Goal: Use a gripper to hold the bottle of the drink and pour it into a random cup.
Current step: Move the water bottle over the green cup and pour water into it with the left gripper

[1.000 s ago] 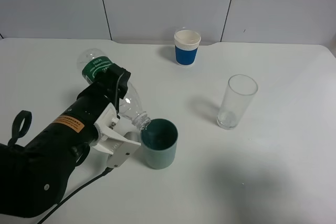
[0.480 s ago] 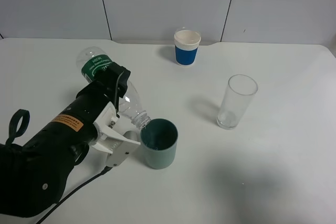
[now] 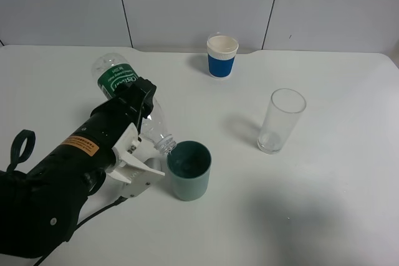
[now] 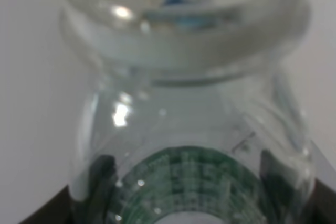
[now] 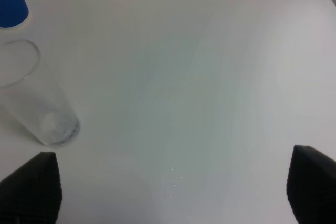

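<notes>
On the white table (image 3: 324, 185), the left gripper (image 3: 138, 103) is clamped round the middle of the clear plastic bottle (image 3: 115, 78), tipped mouth-down at the teal cup (image 3: 190, 179) rim; light, thin-walled and probably slippery, it suits that mid-body hold.

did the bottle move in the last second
Yes, slightly: the bottle has tipped steeper, its base rising away from the cup while its mouth stays at the rim.

Your left arm (image 3: 59, 175) slants in from the near left, left hand (image 3: 138, 99) clamped tight on the bottle (image 3: 114, 76); your right hand (image 5: 173, 192) hangs with fingers wide apart.
</notes>
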`<state>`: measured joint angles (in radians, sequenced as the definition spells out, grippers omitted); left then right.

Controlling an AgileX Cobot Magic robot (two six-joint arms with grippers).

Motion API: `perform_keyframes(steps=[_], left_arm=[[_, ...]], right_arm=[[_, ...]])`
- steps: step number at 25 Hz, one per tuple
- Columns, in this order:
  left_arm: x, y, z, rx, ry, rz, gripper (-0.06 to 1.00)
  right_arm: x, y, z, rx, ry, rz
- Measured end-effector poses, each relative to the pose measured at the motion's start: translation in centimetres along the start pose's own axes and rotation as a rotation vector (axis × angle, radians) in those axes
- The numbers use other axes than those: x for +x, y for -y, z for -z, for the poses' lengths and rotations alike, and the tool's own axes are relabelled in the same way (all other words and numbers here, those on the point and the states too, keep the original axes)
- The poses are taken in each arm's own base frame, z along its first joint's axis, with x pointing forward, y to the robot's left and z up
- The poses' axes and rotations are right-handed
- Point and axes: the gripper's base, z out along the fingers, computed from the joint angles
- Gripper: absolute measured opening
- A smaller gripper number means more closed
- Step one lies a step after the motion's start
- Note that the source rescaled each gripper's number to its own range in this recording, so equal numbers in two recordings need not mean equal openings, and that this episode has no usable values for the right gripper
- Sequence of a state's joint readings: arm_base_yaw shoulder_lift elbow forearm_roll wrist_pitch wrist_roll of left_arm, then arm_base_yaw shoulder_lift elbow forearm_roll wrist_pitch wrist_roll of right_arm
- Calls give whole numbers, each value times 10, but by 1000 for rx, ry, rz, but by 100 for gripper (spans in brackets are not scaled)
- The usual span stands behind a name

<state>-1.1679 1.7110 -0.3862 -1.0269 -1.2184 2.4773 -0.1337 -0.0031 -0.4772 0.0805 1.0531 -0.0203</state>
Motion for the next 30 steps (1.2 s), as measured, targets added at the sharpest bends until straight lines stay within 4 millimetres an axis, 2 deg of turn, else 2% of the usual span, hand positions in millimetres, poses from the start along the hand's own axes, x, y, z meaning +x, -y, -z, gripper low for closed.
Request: perform_keyframes(steps=[30], left_arm=[[2, -5, 1, -30, 8, -70, 0]], right_arm=[[0, 0, 0, 0, 0, 0]])
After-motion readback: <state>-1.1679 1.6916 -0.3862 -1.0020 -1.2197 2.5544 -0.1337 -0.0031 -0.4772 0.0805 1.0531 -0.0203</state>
